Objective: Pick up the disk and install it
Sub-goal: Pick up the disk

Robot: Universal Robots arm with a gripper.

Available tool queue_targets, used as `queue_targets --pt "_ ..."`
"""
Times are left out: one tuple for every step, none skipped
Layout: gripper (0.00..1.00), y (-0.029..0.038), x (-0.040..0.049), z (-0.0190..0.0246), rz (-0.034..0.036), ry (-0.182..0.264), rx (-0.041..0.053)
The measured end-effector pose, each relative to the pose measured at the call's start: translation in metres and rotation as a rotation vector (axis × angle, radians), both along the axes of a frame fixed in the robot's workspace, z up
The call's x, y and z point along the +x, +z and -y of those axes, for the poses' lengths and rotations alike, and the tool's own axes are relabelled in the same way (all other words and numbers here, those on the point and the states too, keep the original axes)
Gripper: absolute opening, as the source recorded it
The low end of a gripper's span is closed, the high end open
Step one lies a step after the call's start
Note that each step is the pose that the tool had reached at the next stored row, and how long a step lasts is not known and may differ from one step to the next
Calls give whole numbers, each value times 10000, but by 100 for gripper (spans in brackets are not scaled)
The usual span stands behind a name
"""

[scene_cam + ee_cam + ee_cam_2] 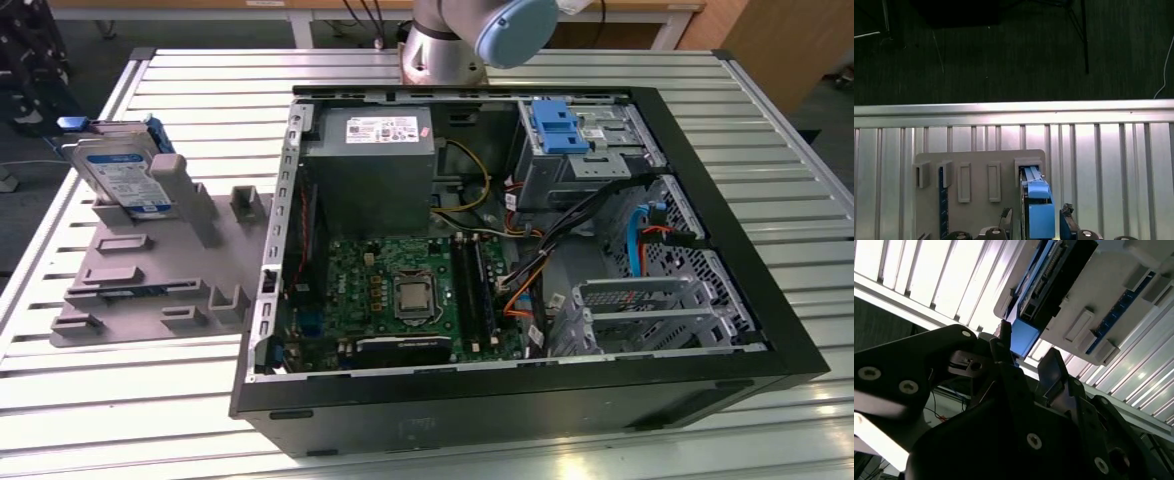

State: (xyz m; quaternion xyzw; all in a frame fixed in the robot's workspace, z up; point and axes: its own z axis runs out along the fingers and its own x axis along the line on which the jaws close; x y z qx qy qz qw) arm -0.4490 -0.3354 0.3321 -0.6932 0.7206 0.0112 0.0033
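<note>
Worktop: slatted metal worktop (120, 410), carrying a grey fixture block (147, 275) toward the exterior view's left and an open computer case (534, 400) just beside it at centre
Disk, location: the disk (118, 172) stands on edge in a slot at the far end of the fixture block, leaning slightly, with its label face showing and a blue bracket round its rim; it is outside the computer case
Disk, seen from the wrist: edge-on in the first wrist view (1033, 182), blue bracket uppermost, seated in the end slot
Gripper: the gripper (1037, 214) is open and holds nothing; in both wrist views its dark fingers (1067, 220) are spread to either side of the disk's blue edge
Contact: a gap shows on each side between fingers and disk in the first wrist view; how far the gripper is from the disk cannot be judged
Arm: base of the arm (454, 40) at the far edge of the worktop, behind the case
Case interior: cover off; motherboard (400, 285), power supply (367, 170), and a drive cage (607, 150) at the far corner with a blue carrier (554, 125) on it
Task status: disk not yet lifted, not yet installed
</note>
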Motion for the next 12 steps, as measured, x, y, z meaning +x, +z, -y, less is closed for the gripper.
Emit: queue_targets --pt "49 -10 0 0 0 -15 -4" --pt "49 -21 0 0 -1 -48 -9" --pt "49 -31 0 0 0 -93 -12" --pt "49 -43 0 0 3 -150 -22" --pt "49 -54 0 0 4 -218 -29" --pt "49 -65 0 0 4 -264 -29" --pt "49 -75 0 0 5 -276 -29" --pt "49 -85 0 0 5 -277 -29" --pt "49 -95 0 0 5 -277 -30" --pt "49 -106 0 0 5 -277 -30" --pt "49 -116 0 0 5 -277 -29" --pt "49 -126 0 0 4 -277 -30"
